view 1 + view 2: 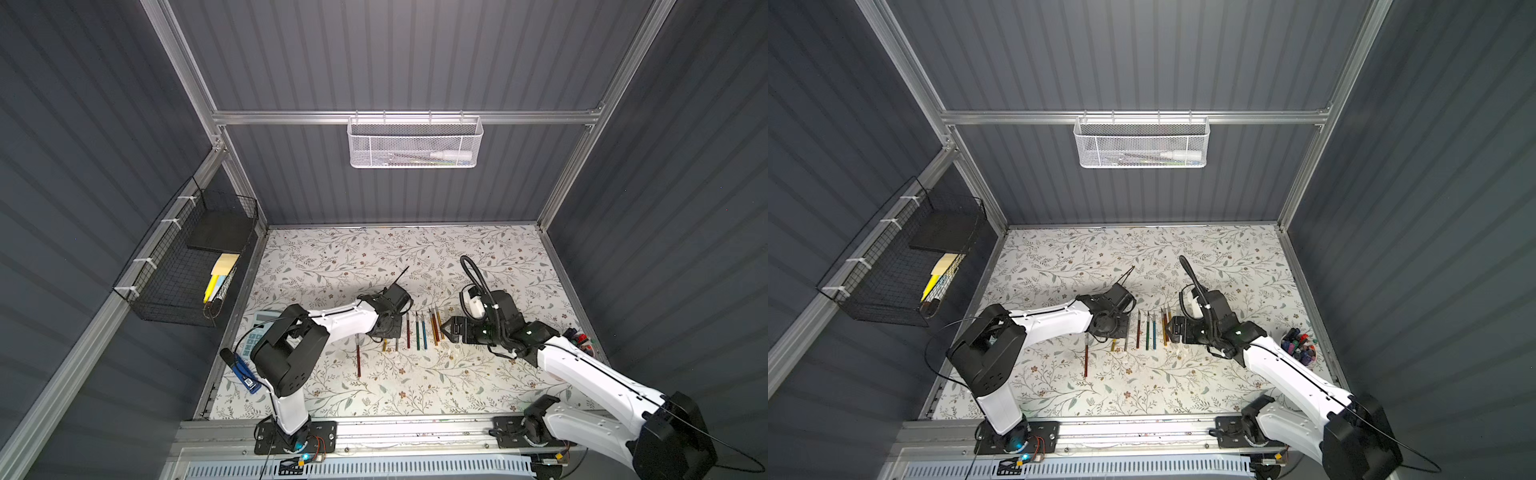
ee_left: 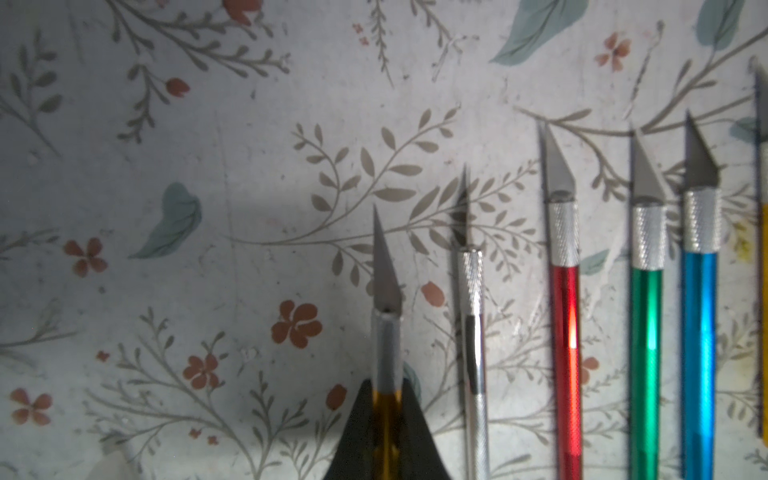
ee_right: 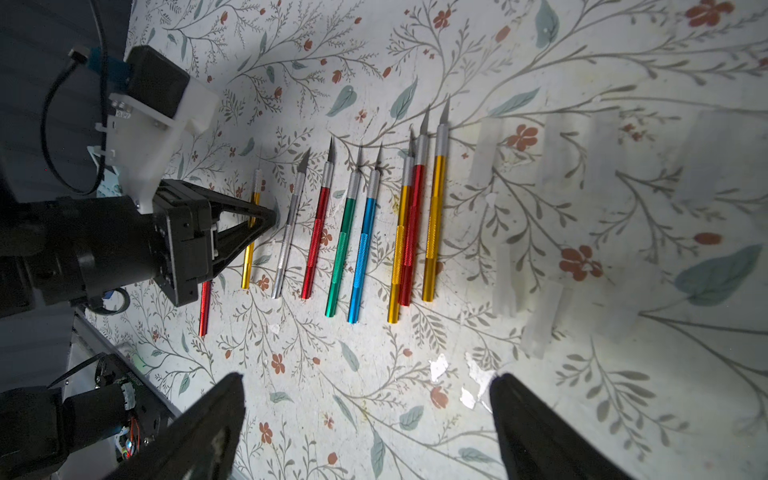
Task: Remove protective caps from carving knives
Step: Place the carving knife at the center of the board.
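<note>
The left claw point(image 3: 266, 216) is clamped on the handle of a slim gold metallic carving knife point(image 3: 247, 266). It lies in a row of coloured metallic carving knives point(image 3: 341, 257), blades bare and pointing far, mid-way across the floral-patterned bench point(image 1: 332, 257). Small clear plastic caps point(image 3: 505, 286) lie right of the row. The right claw point(image 3: 365, 415) hangs spread wide, empty.

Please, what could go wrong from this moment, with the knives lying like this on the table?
1. The left pincer grips the gold knife, blade bare, close beside the silver knife; moving it may knock that neighbour.
2. The clear caps lie loose near the open right pincer and are hard to see on the patterned table; it might sweep them away.
</note>
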Tool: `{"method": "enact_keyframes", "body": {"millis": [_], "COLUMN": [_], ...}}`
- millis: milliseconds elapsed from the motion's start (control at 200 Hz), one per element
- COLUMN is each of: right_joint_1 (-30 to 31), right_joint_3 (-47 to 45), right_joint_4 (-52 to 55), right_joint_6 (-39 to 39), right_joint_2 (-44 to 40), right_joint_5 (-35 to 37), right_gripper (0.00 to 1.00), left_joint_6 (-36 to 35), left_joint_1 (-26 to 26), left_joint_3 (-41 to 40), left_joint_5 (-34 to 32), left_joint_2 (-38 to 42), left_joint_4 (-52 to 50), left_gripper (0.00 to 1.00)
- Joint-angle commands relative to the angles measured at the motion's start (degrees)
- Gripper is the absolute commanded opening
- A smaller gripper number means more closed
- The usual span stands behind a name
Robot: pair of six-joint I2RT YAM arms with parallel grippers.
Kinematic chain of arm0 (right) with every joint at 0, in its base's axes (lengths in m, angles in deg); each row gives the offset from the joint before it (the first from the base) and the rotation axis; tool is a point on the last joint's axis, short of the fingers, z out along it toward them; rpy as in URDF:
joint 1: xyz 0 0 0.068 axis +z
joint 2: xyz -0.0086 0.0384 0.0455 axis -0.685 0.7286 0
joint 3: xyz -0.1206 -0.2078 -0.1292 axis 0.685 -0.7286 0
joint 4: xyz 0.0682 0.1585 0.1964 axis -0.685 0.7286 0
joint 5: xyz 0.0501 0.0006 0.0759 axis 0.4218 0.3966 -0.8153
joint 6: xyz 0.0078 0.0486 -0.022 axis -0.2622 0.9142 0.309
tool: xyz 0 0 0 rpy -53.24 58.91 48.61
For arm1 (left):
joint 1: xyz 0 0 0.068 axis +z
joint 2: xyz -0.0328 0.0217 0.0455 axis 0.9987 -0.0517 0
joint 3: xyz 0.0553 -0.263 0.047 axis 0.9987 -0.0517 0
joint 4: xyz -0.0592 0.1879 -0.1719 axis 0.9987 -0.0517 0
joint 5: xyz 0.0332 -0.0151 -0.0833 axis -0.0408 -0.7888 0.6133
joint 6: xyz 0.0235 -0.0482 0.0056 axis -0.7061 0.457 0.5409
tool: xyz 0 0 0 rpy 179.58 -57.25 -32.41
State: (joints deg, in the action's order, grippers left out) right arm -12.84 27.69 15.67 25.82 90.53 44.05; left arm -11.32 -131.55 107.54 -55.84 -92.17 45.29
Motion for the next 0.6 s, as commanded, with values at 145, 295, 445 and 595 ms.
{"method": "enact_keyframes", "body": {"millis": [145, 295, 445, 595], "right_joint_1": [0.13, 0.19, 0.17, 0.19], "right_joint_3": [-0.77, -0.7, -0.7, -0.79], "right_joint_4": [-0.16, -0.23, -0.19, -0.77], "right_joint_6": [0.35, 0.44, 0.44, 0.7], "right_joint_2": [-0.23, -0.32, -0.32, 0.02], "right_joint_5": [0.99, 0.86, 0.95, 0.45], "right_gripper": [0.93, 0.93, 0.93, 0.93], "left_joint_6": [0.57, 0.68, 0.59, 0.18], "left_joint_1": [0.39, 0.39, 0.39, 0.39], "left_joint_3": [0.21, 0.06, 0.15, 1.64], "left_joint_5": [-1.09, -1.05, -0.74, -1.24], "left_joint_2": [-1.77, -1.58, -1.03, -0.15], "left_joint_4": [-1.95, -1.95, -1.79, -3.19], "left_gripper": [0.18, 0.17, 0.18, 0.19]}}
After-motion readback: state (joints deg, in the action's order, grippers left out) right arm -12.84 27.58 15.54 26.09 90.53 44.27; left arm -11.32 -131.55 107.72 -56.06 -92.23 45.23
